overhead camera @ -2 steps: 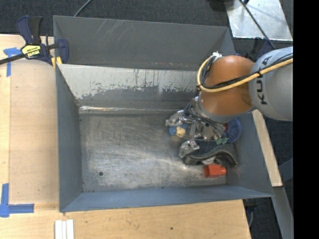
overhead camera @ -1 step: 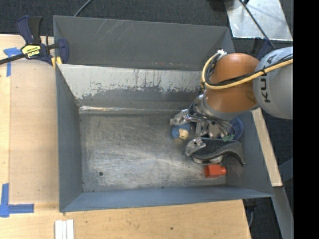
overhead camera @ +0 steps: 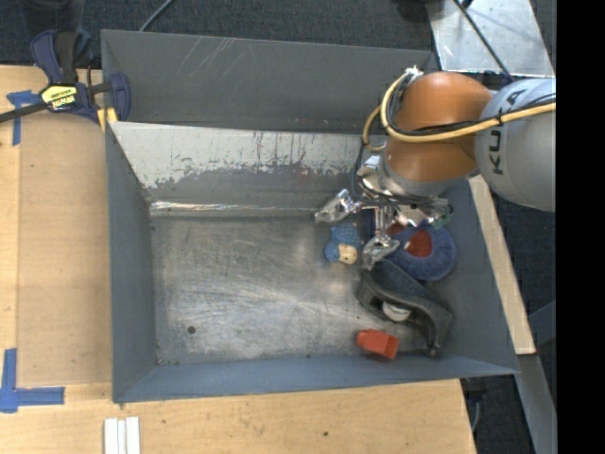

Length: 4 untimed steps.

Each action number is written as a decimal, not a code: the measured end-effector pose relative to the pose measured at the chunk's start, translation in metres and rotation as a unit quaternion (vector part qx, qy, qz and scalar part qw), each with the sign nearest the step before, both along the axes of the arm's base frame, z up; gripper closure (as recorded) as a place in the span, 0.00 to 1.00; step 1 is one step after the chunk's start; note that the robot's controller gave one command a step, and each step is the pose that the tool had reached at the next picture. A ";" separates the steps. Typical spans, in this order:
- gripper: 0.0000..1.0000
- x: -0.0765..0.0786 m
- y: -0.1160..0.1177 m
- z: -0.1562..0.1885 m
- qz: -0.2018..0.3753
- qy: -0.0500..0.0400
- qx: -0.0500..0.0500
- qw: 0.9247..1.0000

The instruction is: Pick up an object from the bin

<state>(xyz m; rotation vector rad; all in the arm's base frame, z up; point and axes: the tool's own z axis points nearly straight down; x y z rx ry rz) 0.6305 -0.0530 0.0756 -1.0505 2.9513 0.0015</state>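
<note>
One blue piece [overhead camera: 337,250] beside end effector [overhead camera: 359,227]

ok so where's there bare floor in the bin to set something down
The bin floor is bare across its left and middle, up to the back wall. The right is crowded: gripper, small blue piece, black clamp, red block.

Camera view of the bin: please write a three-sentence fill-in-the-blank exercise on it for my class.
In the bin, the gripper hangs over the view's ____ half.
The wrist cover above it is ____.
The black clamp near the gripper has a ____ block beside it.
Missing words: right, orange, red.
</note>
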 end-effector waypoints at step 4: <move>1.00 -0.030 -0.013 0.020 -0.094 -0.001 0.000 0.996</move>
